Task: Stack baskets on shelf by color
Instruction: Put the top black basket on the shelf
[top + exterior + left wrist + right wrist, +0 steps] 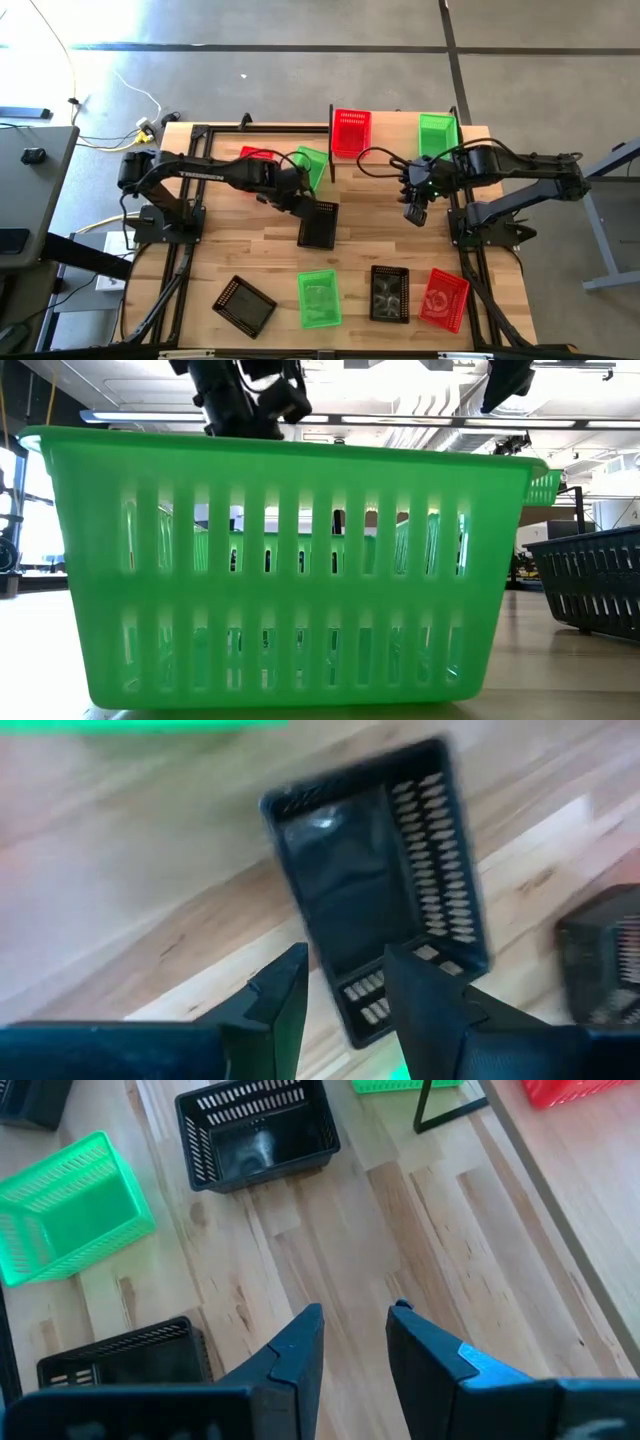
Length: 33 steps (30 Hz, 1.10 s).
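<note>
Left gripper (300, 203) over a black basket (318, 223), fingers slightly parted, nothing held.
Just behind it lie a green basket (311, 165) and a red basket (258, 157); the shelf (398, 150) beyond carries a red (351, 132) and a green one (437, 134). Right gripper (415, 214) hangs over bare tabletop (365, 245), narrowly parted, empty. Four more baskets lie along the near edge.

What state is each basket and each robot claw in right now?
Red mesh plastic basket: upright on the raised light-wood shelf.
Green mesh plastic basket: upright on the same shelf, apart from the red one.
Black mesh plastic basket: upright on the wood-plank table, not gripped.
Left gripper: open, over the black basket's end.
Right gripper: open, over bare table.
</note>
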Each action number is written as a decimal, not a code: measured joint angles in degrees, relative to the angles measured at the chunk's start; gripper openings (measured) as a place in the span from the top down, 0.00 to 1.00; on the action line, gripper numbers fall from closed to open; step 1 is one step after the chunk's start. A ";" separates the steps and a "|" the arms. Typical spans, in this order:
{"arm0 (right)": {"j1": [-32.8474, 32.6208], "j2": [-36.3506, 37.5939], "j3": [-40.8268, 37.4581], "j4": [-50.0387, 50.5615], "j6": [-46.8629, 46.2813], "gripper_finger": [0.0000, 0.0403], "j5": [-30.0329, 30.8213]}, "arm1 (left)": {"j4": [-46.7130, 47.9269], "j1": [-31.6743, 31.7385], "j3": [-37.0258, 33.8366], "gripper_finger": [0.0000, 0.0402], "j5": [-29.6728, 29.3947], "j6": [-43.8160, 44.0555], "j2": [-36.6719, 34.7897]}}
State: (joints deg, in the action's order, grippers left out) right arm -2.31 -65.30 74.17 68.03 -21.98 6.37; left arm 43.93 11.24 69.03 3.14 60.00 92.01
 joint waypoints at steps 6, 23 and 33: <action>0.00 0.02 0.00 -0.13 0.00 0.75 0.00 | -1.23 -0.94 0.00 0.70 0.18 2.02 5.16; 0.00 0.00 0.00 -0.22 0.63 0.75 -0.04 | -4.91 -0.89 0.00 0.71 -1.27 4.38 13.54; 0.00 0.01 0.00 -2.00 3.77 0.75 -2.08 | -5.53 -1.58 0.00 0.95 -2.19 7.41 14.18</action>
State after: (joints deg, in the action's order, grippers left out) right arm -2.31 -65.29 74.17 66.03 -18.21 4.29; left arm 38.41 9.66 69.04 0.95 67.42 106.19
